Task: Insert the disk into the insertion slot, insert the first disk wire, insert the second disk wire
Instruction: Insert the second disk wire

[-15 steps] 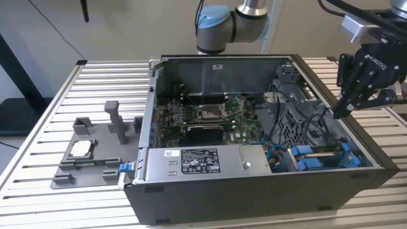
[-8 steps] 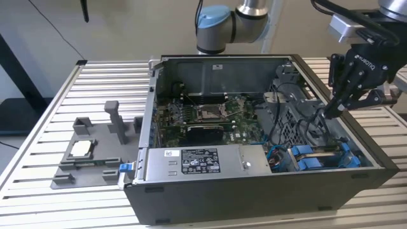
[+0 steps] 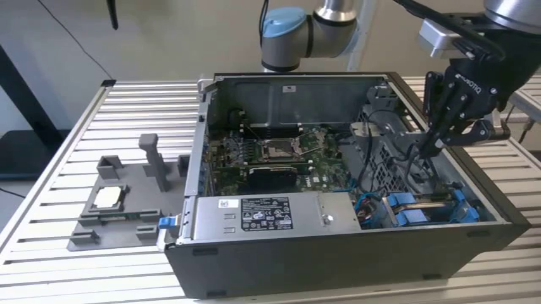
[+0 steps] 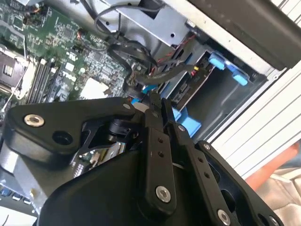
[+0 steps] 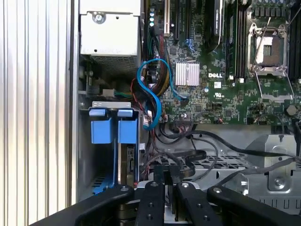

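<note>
The disk (image 5: 128,165) stands on edge inside the insertion slot (image 5: 106,181), its blue carrier frame (image 5: 127,131) beside a second blue fitting. In the exterior view the blue fittings (image 3: 422,210) show at the case's near right corner. My gripper (image 3: 427,151) hangs over the dark perforated cage (image 3: 384,161), fingers pointing down. In both wrist views the fingers (image 5: 155,188) stand close together, gripper (image 5: 165,176) shut on the black connector of a disk wire (image 5: 195,157). A blue wire (image 5: 157,101) loops beside the cage. In the second wrist view the gripper (image 4: 153,101) is just above the wire bundle (image 4: 141,70).
The open computer case (image 3: 338,259) lies on a slatted table (image 3: 144,101). A grey power-supply box (image 3: 253,215) is at its front and the motherboard (image 3: 279,155) fills the middle. A grey fixture with posts (image 3: 127,190) stands at the exterior view's left. Loose black cables (image 5: 221,146) cross the cage.
</note>
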Controlling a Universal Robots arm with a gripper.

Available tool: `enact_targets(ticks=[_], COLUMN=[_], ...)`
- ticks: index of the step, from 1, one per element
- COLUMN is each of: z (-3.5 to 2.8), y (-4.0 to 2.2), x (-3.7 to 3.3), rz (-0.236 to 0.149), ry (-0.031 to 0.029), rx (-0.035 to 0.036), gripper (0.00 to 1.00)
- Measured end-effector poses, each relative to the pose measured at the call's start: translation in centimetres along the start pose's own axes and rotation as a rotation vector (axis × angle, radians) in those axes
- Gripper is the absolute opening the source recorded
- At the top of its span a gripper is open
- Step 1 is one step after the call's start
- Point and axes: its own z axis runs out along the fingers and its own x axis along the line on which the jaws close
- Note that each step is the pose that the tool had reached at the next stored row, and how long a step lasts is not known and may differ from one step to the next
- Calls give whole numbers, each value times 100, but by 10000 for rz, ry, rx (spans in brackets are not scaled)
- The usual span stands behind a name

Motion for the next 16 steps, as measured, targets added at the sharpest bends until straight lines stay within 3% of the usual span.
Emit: enact_targets(ticks=[5, 16], z=[3, 48], y=[63, 91], x=[80, 311], rz=[-5, -49], ry=[2, 3], rx=[0, 73], gripper=[16, 16])
